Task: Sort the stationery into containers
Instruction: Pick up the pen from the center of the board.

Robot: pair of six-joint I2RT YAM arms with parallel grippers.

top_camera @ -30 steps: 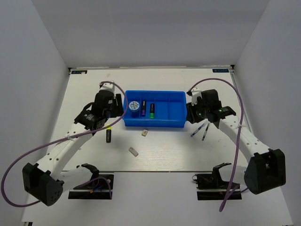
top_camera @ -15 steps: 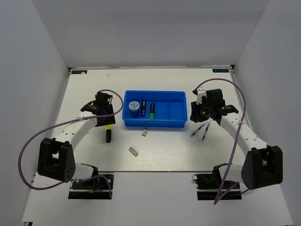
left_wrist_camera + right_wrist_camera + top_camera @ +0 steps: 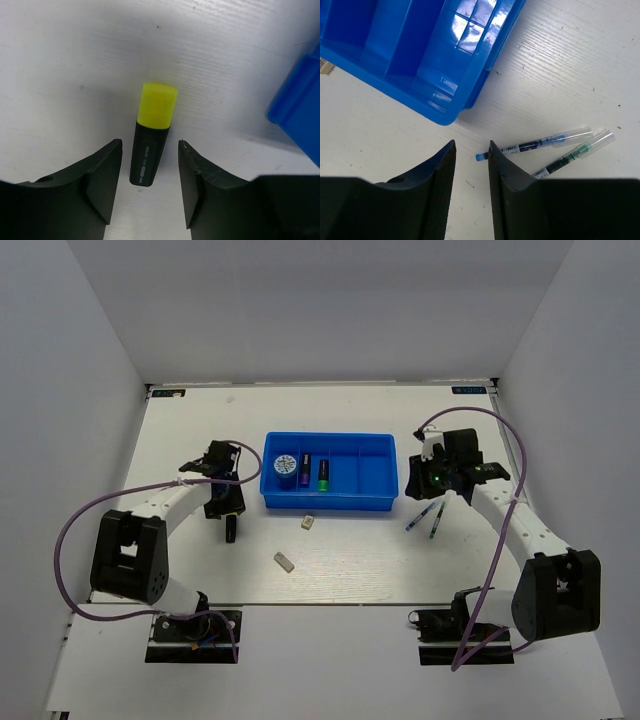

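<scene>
A black marker with a yellow cap lies on the white table, and my left gripper is open just above it, one finger on each side of its black end, not touching. In the top view the left gripper is left of the blue tray, over that marker. The tray holds a blue-and-white disc, a purple-ended marker and a green-ended marker. My right gripper is open and empty beside the tip of a blue pen. A green pen lies next to it.
Two small erasers lie on the table in front of the tray. The tray's near right corner is just beyond my right gripper. The tray's two right compartments hold nothing. The pens lie right of the tray.
My left arm has swung away from the tray's left end and come down over the yellow-capped marker. My right gripper has drawn back slightly from the tray's right end.
</scene>
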